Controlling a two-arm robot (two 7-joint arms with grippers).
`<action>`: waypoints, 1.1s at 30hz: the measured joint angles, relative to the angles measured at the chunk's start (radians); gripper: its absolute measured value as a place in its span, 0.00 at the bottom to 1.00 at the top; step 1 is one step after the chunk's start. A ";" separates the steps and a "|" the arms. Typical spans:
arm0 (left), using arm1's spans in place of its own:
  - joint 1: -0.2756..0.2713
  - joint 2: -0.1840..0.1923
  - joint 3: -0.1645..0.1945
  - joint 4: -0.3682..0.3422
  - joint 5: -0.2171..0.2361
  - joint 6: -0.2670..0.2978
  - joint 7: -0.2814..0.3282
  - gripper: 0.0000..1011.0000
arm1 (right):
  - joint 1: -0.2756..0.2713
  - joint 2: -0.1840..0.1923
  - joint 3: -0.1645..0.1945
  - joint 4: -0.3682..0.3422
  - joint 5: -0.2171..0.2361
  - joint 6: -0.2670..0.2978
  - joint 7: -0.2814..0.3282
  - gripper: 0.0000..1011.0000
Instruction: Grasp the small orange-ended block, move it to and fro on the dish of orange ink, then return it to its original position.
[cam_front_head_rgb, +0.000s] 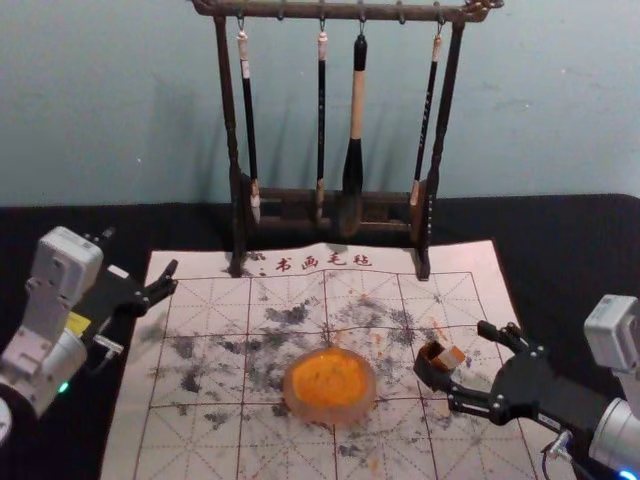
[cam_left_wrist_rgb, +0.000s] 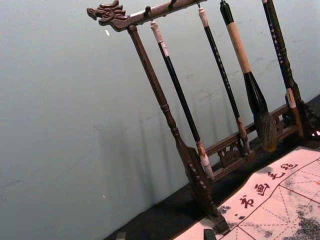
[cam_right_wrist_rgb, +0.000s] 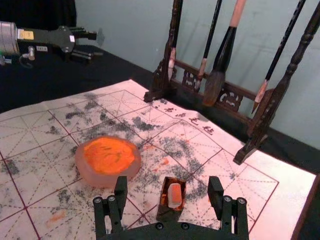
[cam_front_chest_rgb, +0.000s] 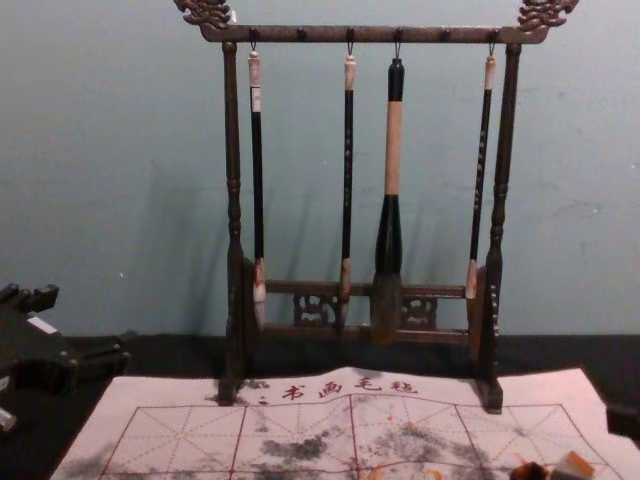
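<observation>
My right gripper (cam_front_head_rgb: 470, 362) stands open at the mat's right side, its fingers on either side of the small orange-ended block (cam_front_head_rgb: 451, 357). In the right wrist view the block (cam_right_wrist_rgb: 174, 196) sits in a small dark holder (cam_right_wrist_rgb: 169, 214), between and beyond the open fingertips of the right gripper (cam_right_wrist_rgb: 167, 182). It looks untouched by them. Left of it, the round dish (cam_front_head_rgb: 300, 408) holds orange ink (cam_front_head_rgb: 330, 377). The chest view has the block (cam_front_chest_rgb: 574, 466) at its lower right. My left gripper (cam_front_head_rgb: 140, 260) is parked open at the mat's far-left edge.
A wooden rack (cam_front_head_rgb: 228, 100) with several hanging brushes, including a thick one (cam_front_head_rgb: 354, 165), stands behind the mat (cam_front_head_rgb: 210, 440). Ink stains mark the mat around the dish. Black cloth (cam_front_head_rgb: 560, 240) covers the table beyond, and a wall (cam_front_head_rgb: 560, 100) rises behind the rack.
</observation>
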 joint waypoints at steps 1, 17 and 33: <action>0.000 0.000 0.000 0.000 0.000 0.000 0.000 0.99 | 0.001 -0.002 0.000 0.002 -0.002 0.002 0.001 0.99; 0.000 0.000 0.000 0.000 0.000 0.000 0.000 0.99 | 0.022 -0.046 0.017 0.051 -0.040 0.037 0.019 0.99; 0.000 0.000 0.000 0.000 0.000 0.000 0.000 0.99 | 0.033 -0.087 0.036 0.081 -0.068 0.046 0.039 0.99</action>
